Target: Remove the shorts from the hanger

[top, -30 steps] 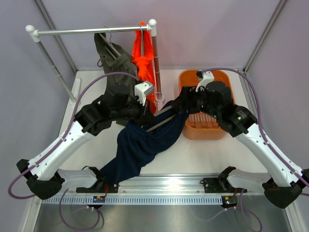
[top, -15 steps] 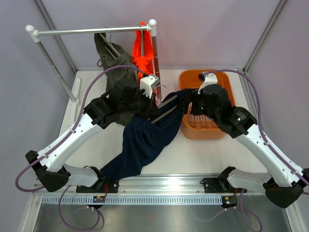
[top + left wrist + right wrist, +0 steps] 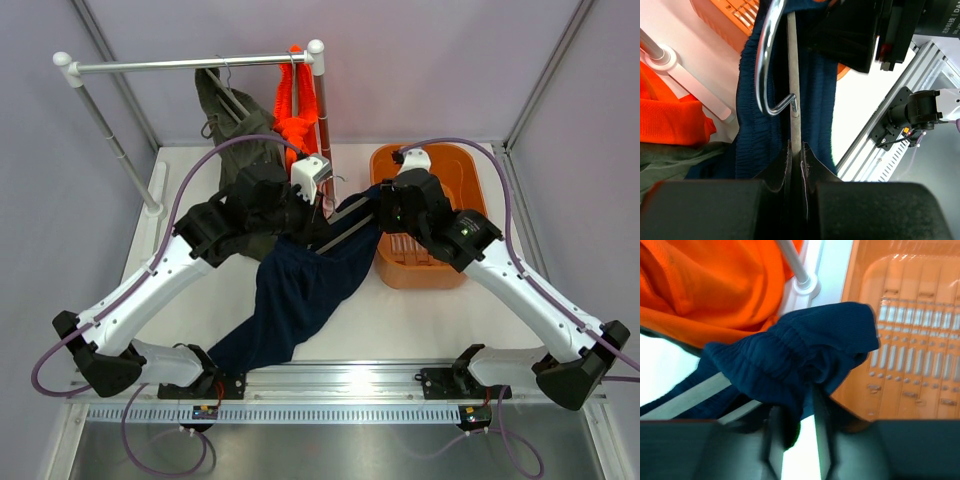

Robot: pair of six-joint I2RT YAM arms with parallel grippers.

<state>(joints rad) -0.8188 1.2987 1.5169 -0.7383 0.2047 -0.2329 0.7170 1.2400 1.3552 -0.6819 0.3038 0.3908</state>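
The navy shorts hang from a hanger held low over the table, and their lower end trails toward the front rail. My left gripper is shut on the hanger's flat bar just below its metal hook; my left gripper has navy cloth on both sides. My right gripper is at the hanger's right end. In the right wrist view my right gripper has closed on the bunched navy waistband, its fingers blurred. Olive shorts and orange shorts hang on the rack.
A white rack with a metal rail stands at the back left, its right post close behind both grippers. An orange basket sits just right of the right gripper. Grey walls enclose the table, and an aluminium rail runs along its front.
My right gripper has shifted left onto the waistband end and closed from wide open. My left arm shifted slightly back and right with the hanger, then held still.
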